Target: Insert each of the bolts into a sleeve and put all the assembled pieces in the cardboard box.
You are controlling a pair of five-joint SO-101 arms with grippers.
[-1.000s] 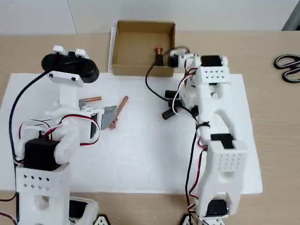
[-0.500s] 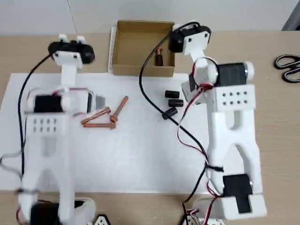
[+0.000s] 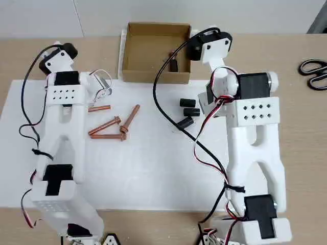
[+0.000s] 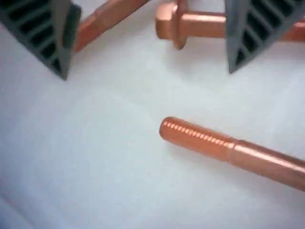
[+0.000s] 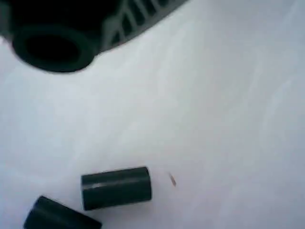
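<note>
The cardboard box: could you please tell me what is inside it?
One bolt in a black sleeve lies by the box wall nearest the right arm, where a black cable crosses. That arm overlaps only the box's edge, and nothing else is seen inside.

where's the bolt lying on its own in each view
high view: lone bolt on the white sheet, left of centre, apart from the other three bolts.
left wrist view: nearest the camera, threaded tip showing, short of the left gripper.
right wrist view: not in it.
shared landmark: the white sheet.
</note>
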